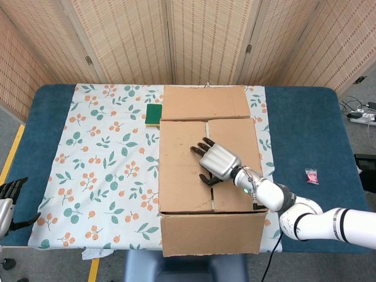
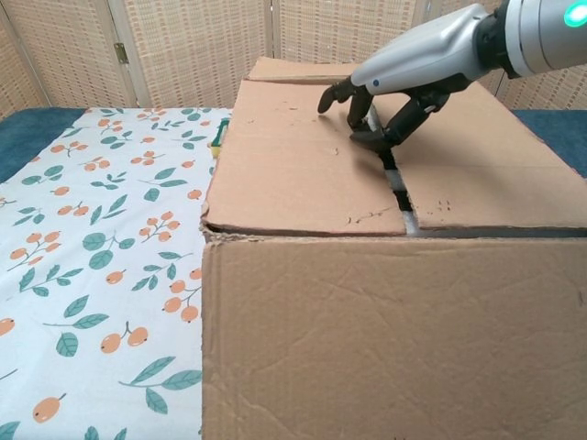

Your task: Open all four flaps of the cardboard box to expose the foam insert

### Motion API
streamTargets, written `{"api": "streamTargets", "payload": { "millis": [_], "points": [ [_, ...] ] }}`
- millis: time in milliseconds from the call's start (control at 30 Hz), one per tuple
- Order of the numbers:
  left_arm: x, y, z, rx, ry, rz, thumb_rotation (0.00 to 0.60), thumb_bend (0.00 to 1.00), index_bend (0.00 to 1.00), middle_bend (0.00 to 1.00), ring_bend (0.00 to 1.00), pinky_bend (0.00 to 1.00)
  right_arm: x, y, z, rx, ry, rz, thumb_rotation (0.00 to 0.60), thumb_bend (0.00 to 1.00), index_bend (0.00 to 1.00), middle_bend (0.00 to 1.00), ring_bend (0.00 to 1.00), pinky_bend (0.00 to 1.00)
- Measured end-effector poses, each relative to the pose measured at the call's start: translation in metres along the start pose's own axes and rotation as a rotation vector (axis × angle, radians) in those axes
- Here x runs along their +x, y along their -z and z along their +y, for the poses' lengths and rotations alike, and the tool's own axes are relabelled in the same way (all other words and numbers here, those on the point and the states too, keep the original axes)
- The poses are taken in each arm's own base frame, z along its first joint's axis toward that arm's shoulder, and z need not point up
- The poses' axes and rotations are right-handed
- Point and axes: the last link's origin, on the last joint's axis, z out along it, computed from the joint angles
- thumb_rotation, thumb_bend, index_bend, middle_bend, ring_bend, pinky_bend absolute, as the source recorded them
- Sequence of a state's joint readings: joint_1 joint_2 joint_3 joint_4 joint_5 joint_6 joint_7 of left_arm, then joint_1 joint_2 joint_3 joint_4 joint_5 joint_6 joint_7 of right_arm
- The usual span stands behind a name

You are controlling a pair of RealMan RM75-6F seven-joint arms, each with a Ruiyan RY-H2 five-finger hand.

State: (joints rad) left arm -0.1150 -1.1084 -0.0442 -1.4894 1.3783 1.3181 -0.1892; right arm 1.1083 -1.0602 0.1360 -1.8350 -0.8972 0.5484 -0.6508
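Under my right hand (image 1: 218, 162) sits the cardboard box (image 1: 208, 176), smack in the middle of the table (image 1: 305, 123). Palm's down, fingers (image 2: 355, 99) curled and spread over the centre seam (image 2: 394, 179) where the two inner flaps meet. Fingertips look to be touching cardboard right at the gap, thumb tucked under toward the slit, though I can't tell if anything's actually hooked. Not gripping a thing, just pressing at the seam w/ fingers apart.

Left inner flap (image 1: 183, 167) lies flat under my fingertips, right inner flap (image 1: 235, 141) flat beside my wrist, both closed. Beyond my fingertips the far flap (image 1: 204, 102) is folded out at box-top height, above the table. Behind my wrist, toward me, the near flap (image 1: 211, 234) hangs down the box front. Through the seam, chest view shows a thin pale strip, prob the foam insert (image 2: 404, 209), mostly hidden.

Off to the left of my fingers, just past the box's far-left corner, a green sponge (image 1: 154, 114) w/ a yellow edge lies on the floral cloth (image 1: 100, 158). Well off to the right of my forearm, a small pink packet (image 1: 311, 175) rests on the blue table cover.

My left hand (image 1: 12, 200) is way off at the table's near-left edge, fingers loosely apart, holding nothing.
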Motion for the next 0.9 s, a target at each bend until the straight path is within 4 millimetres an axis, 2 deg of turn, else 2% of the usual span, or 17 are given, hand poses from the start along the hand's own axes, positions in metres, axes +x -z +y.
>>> {"api": "streamTargets", "payload": {
  "millis": [200,433,733,900],
  "points": [
    [-0.001,0.0,0.001,-0.005,-0.004,-0.003,0.6,0.28,0.06,0.13,0.1,0.0,-0.002,0.01,0.006,-0.033,0.004,-0.006,0.164,0.61,0.5,0.07,0.07,0.0],
    [-0.003,-0.002,0.002,-0.004,-0.012,-0.013,0.6,0.28,0.05,0.13,0.1,0.0,0.007,0.029,0.018,-0.088,-0.013,0.029,0.164,0.61,0.5,0.08,0.07,0.0],
    [-0.007,-0.005,0.007,-0.026,-0.011,-0.041,0.6,0.28,0.05,0.13,0.1,0.0,0.016,0.067,0.038,-0.172,-0.06,0.092,0.163,0.61,0.5,0.08,0.06,0.0],
    [-0.008,-0.008,0.009,-0.033,-0.014,-0.051,0.6,0.28,0.05,0.13,0.1,0.0,0.021,0.096,0.052,-0.234,-0.094,0.144,0.164,0.61,0.5,0.08,0.06,0.0]
  ]
}}
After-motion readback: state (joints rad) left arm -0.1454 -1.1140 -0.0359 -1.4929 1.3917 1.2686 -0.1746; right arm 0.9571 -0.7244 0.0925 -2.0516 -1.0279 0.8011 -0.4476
